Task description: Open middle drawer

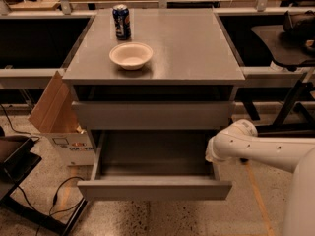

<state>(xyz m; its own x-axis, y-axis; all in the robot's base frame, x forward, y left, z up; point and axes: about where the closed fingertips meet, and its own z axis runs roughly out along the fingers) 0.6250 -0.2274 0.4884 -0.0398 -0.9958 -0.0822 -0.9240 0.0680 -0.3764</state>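
Big grey cabinet [197, 58] fills the middle, and the middle drawer [155, 190] stands well out toward us below a shut drawer front [152, 115], its shallow grey tray bare. The white arm [275, 154] reaches in from the right, its gripper [211, 155] tucked just beside the drawer's right wall, and I can't tell whether it's open or closed. A cardboard box [51, 107] leans at the cabinet's left side, and up top sit a white bowl [131, 55] and, behind it, a blue can [121, 21].
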